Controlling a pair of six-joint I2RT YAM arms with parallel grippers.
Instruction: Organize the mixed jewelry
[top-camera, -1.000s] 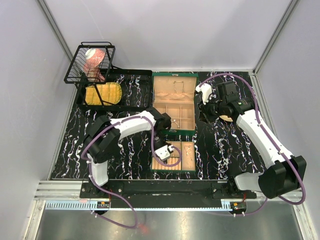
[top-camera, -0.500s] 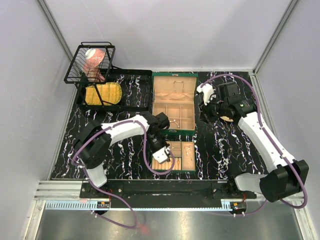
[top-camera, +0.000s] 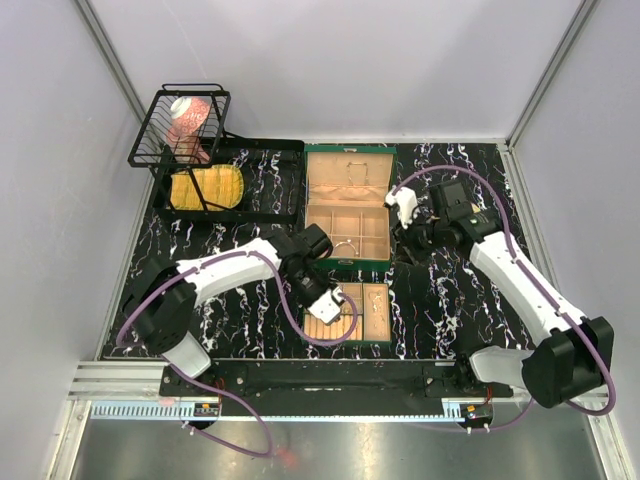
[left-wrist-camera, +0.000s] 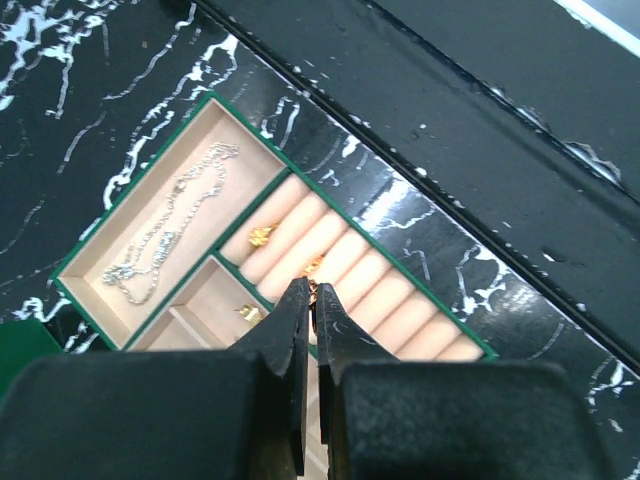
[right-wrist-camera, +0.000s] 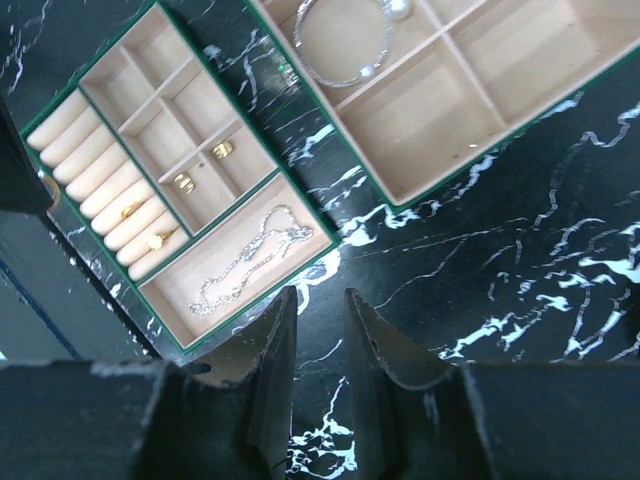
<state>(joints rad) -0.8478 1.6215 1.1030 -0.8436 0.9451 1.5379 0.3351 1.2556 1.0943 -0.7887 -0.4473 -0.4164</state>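
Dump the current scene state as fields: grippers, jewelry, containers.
left gripper: shut on small gold piece, over the ring rolls
right gripper: open, empty, above the table
silver chain: in the long compartment of the green tray
gold rings: two, on the ring rolls
gold pieces: two, in small tray compartments
bangle: silver with pearl-like beads, in the green jewelry box
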